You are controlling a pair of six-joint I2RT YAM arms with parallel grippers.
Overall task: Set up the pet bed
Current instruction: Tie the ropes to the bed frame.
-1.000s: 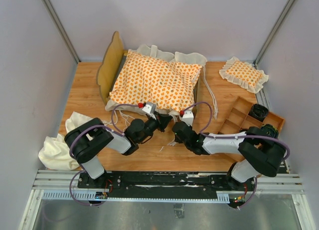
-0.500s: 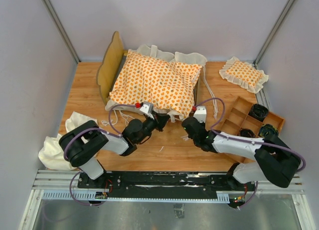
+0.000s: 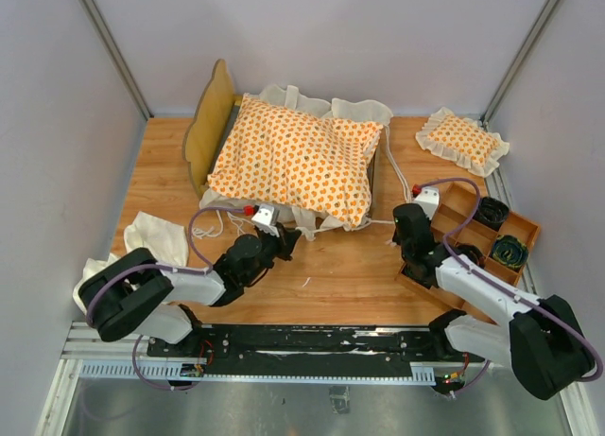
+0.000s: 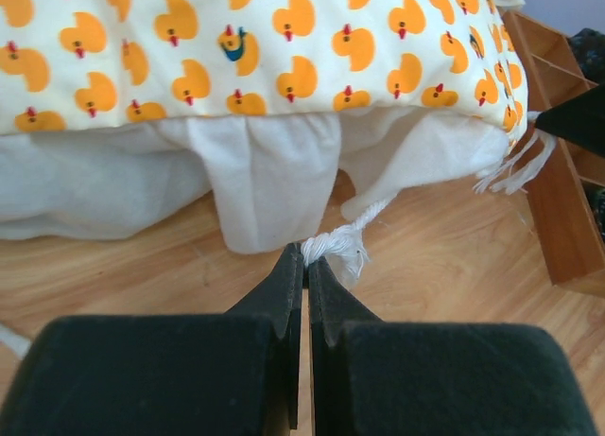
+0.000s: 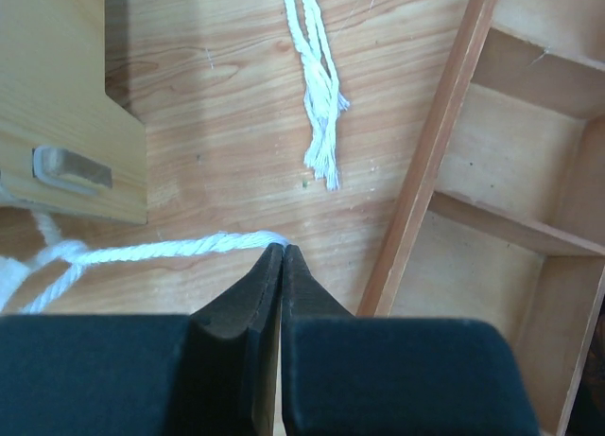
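Observation:
The large orange-patterned cushion (image 3: 293, 162) with a cream ruffle lies on the light-wood bed frame (image 3: 208, 124), whose scalloped headboard stands at the left. In the left wrist view the cushion (image 4: 236, 48) fills the top. My left gripper (image 3: 286, 237) (image 4: 305, 252) is shut on the frayed end of a white tie string (image 4: 340, 242) just below the ruffle. My right gripper (image 3: 405, 220) (image 5: 282, 251) is shut on another tie string (image 5: 161, 252), pulled taut to the left past the bed's foot post (image 5: 66, 124). The grey base is hidden.
A small square patterned pillow (image 3: 462, 140) lies at the back right. A wooden divided tray (image 3: 452, 214) (image 5: 454, 124) with black items sits right beside my right gripper. A plain cream cloth (image 3: 128, 256) lies at the front left. Two loose strings (image 5: 317, 105) lie on the table.
My right gripper has moved right towards the tray, pulling its string taut. My left gripper has drawn back left and towards the near edge with its string.

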